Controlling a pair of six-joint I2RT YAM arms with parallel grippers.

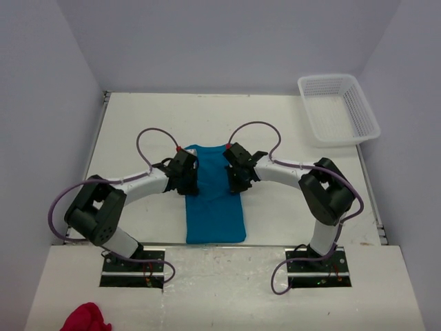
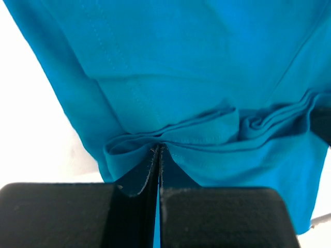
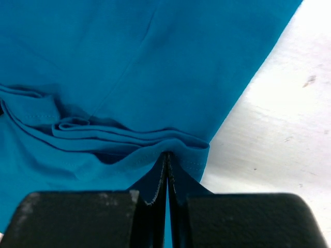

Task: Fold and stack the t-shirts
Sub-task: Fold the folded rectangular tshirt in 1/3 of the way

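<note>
On the desk (image 1: 138,124) the t-shirt (image 1: 215,217) lies as a narrow strip, long axis running straight out from the arm bases. The left end effector (image 1: 191,174) and right end effector (image 1: 234,174) are each clamped on a long edge about midway along, so about as much cloth lies beyond them as nearer the bases.

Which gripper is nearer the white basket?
Right. The right gripper pinches the t-shirt at its right edge, on the side of the basket; the left gripper pinches the opposite edge, farther away.

Top camera looks down from behind; both wrist cameras closely view the t-shirt (image 1: 215,210).
</note>
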